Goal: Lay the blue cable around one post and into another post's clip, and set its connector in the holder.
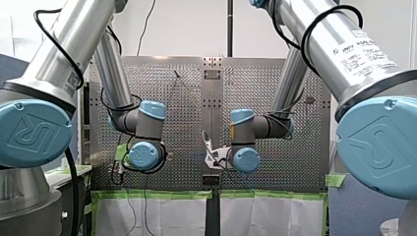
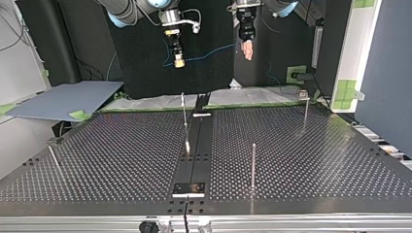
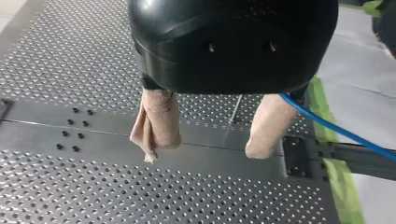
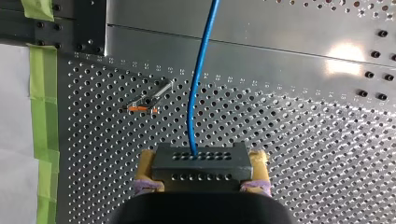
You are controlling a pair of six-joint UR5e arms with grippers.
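On the top view's near edge, a black plate (image 2: 189,187) lies on the dark centre strip of the perforated table (image 2: 121,160). Just past it, toward the view's right, a plain metal post (image 2: 252,165) stands upright. Further back a thinner post (image 2: 184,116) rises by the centre strip. Near the far right corner stands a clip-topped post (image 2: 304,104).

Beyond the table's far edge both grippers hang in the air, well above the surface, with the blue cable (image 4: 195,88) slung between them.

My right gripper (image 2: 179,62), at that view's left, is clamped. Its wrist view shows yellow pads (image 4: 148,169) squeezing the connector (image 4: 201,163), a dark block, from both sides. The cable leaves the block's face and runs away over the table.

My left gripper (image 3: 205,150) stands wide apart, with nothing between its beige-padded fingers (image 3: 156,123). The cable comes out from behind the outer side of one finger and runs off past the green tape (image 3: 338,186) — whether it touches that finger I cannot tell.
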